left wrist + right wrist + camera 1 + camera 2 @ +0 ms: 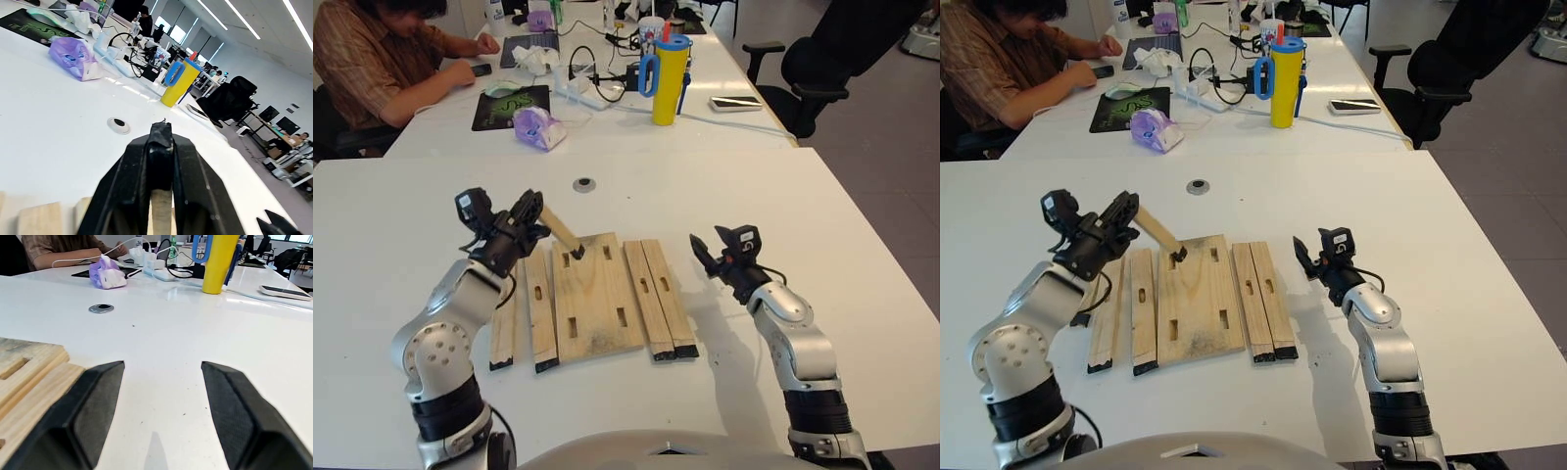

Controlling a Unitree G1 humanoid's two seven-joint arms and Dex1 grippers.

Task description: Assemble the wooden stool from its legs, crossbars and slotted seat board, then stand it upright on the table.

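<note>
- Your left tool (pixel 529 219) is clenched on a bar (pixel 560 231); the bar tilts down, away from the tool, with its dark tip in the air above the board (pixel 597 299).
- Your right tool (pixel 706 253) is released, fingers (pixel 87 407) spread, hovering over bare surface (pixel 803 215) just right of the wood.
- The board lies flat, centred between the arms.
- Three slats (pixel 540 315) lie flat on its left, under your left arm; two more (pixel 658 299) lie touching each other on its right.
</note>
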